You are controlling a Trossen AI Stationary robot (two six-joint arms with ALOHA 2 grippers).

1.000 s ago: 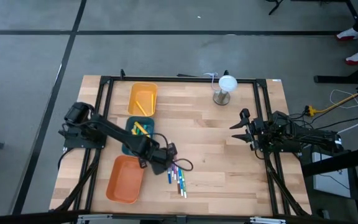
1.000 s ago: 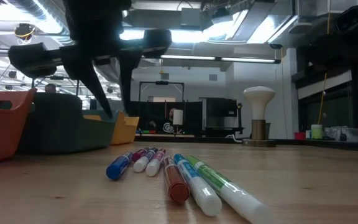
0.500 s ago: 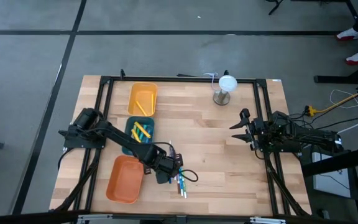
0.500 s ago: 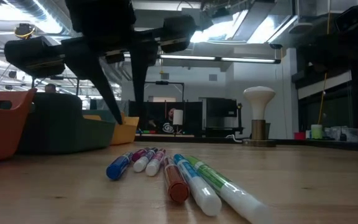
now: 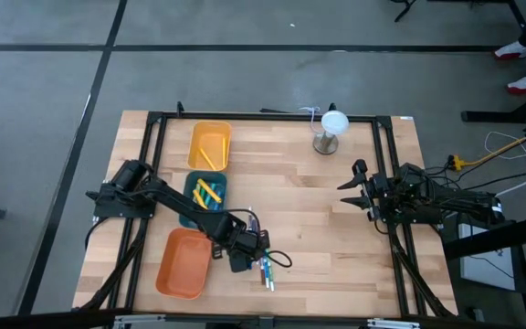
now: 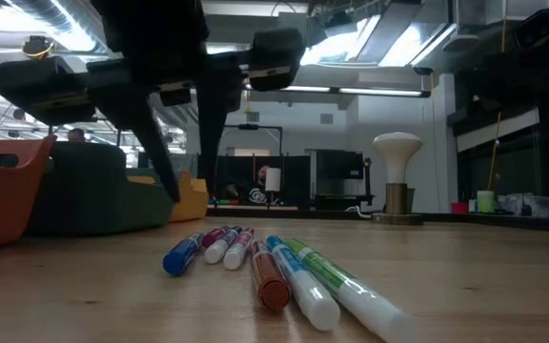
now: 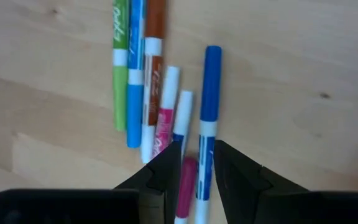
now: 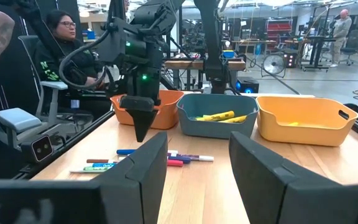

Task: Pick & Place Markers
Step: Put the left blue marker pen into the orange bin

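Note:
Several markers (image 5: pixel 265 270) lie side by side on the wooden table near its front edge: green, light blue, red, pink, purple and blue (image 7: pixel 209 106) ones, flat on their sides (image 6: pixel 284 272). My left gripper (image 7: pixel 197 163) hangs open just above their far ends, pointing steeply down. Its fingers (image 6: pixel 191 195) straddle a pink marker (image 7: pixel 187 180) and the blue one without touching. My right gripper (image 5: pixel 356 187) waits open and level at the table's right side.
Three trays stand left of the markers: yellow (image 5: pixel 209 145) at the back, teal (image 5: pixel 206 194) holding yellow markers, orange (image 5: pixel 184 262) nearest. A white mushroom-shaped lamp (image 5: pixel 332 131) stands at the far edge. People sit beyond the table in the right wrist view.
My left gripper has moved toward the table's near edge, from beside the teal tray to above the markers' far ends, sinking slightly and rolling a little. Its fingers have kept the same gap. The markers have not moved.

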